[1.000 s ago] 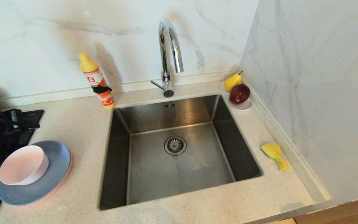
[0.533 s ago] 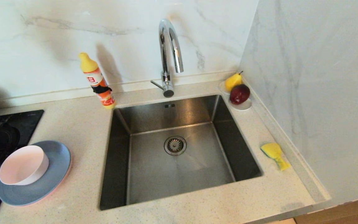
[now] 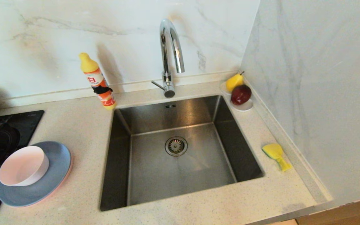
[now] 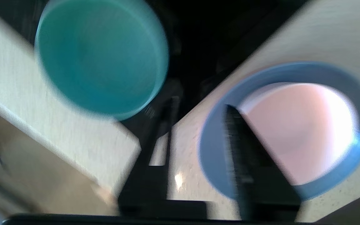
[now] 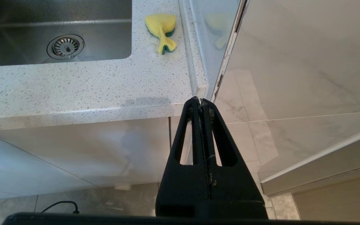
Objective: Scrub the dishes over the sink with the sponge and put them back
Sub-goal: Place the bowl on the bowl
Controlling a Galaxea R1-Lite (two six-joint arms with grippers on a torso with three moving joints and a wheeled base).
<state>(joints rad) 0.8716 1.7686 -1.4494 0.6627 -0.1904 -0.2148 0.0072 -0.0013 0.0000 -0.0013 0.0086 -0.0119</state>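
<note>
Jaws of the right gripper (image 5: 201,100) pressed flat together, holding nothing, parked above counter height in front of the counter (image 5: 73,90) edge. Left gripper (image 4: 198,125) out of the head view; wrist view shows two dark blurred fingers (image 4: 245,156) with a gap between them, nothing gripped, hanging above the dish stack; exact spread hard to tell through blur.

Counter is pale speckled stone. Near left on it: pale pink bowl (image 3: 23,165), round, matte, sitting inside the grey-blue plate (image 3: 50,184), which lies on a pink plate (image 3: 68,175) showing only as a thin rim. Teal bowl (image 4: 100,57) round, matte, seen nearly whole from the left wrist, beside the stack across a dark strip; just a sliver in the head view. Black glossy hob (image 3: 2,134) at the far left.

Sink (image 3: 180,153) in the middle, rectangular brushed steel, round strainer drain (image 3: 176,146). Sponge (image 3: 277,155) right of the sink, flat on the counter near the wall, yellow foam, waisted shape, green underside.

Further back: orange bottle (image 3: 98,82) with yellow cap, leaning; chrome gooseneck tap (image 3: 170,53); white saucer (image 3: 244,106) with yellow pear (image 3: 233,82) and dark red apple (image 3: 241,94) in the corner. Marble-look walls behind.
</note>
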